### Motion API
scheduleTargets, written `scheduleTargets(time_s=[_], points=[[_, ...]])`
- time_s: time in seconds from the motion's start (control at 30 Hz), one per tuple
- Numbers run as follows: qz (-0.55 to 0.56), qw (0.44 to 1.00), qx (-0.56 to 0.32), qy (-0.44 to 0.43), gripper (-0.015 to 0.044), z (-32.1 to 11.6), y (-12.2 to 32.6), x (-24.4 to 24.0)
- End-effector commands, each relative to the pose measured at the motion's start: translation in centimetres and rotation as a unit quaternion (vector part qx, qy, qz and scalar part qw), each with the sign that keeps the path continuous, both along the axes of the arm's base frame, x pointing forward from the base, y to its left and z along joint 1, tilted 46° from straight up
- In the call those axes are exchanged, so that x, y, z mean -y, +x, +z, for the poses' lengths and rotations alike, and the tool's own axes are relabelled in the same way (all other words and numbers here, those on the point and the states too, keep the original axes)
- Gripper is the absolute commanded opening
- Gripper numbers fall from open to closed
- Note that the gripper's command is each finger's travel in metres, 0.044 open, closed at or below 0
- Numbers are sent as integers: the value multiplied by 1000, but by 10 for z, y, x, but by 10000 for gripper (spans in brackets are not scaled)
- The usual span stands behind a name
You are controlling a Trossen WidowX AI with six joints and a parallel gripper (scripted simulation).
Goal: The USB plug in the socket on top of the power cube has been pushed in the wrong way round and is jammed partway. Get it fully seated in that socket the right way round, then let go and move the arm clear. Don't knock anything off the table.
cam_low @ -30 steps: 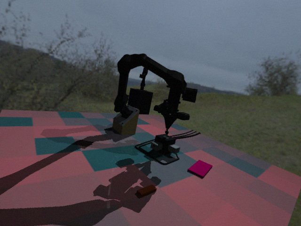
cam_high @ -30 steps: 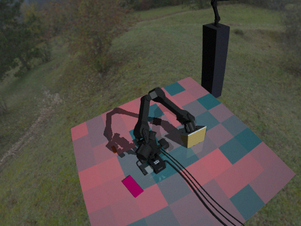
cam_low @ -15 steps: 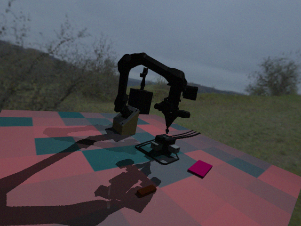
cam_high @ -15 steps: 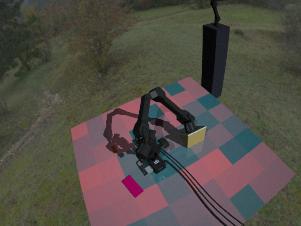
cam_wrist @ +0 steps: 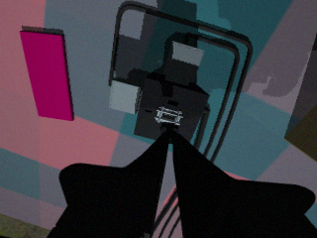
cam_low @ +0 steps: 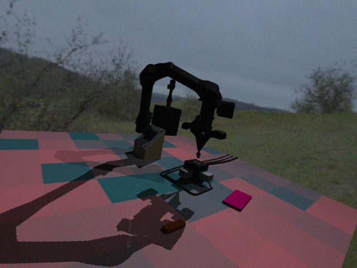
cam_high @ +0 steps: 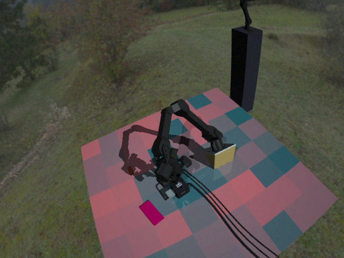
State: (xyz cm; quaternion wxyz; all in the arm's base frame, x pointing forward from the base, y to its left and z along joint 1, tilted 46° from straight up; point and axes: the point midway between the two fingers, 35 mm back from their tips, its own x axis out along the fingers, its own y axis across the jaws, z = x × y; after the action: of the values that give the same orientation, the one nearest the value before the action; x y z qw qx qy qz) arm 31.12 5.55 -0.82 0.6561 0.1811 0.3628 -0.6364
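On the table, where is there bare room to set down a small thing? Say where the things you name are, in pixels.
Bare patches: between the orange block (cam_high: 130, 170) (cam_low: 173, 226) and the pink slab (cam_high: 151, 212) (cam_low: 237, 200) (cam_wrist: 48, 75); also beyond the slab, toward the near table edge. It is crowded around the power cube (cam_high: 179, 188) (cam_low: 196, 164) (cam_wrist: 154, 126), with plugs, cables and the gripper (cam_low: 198, 156) (cam_wrist: 170, 137) above.

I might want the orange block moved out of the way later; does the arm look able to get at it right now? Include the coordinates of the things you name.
Probably not yet: the gripper (cam_low: 198, 156) (cam_wrist: 170, 137) is shut on the USB plug, though nothing visible blocks the orange block (cam_high: 130, 170) (cam_low: 173, 226).
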Motion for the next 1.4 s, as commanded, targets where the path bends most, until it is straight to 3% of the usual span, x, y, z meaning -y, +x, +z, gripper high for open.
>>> scheduleTargets(time_s=[0.0, 0.67, 1.37], points=[[41, 998, -41, 4, 0, -1, -1, 0], [222, 949, -222, 23, 0, -1, -1, 1], [395, 828, -395, 41, 0, -1, -1, 1]])
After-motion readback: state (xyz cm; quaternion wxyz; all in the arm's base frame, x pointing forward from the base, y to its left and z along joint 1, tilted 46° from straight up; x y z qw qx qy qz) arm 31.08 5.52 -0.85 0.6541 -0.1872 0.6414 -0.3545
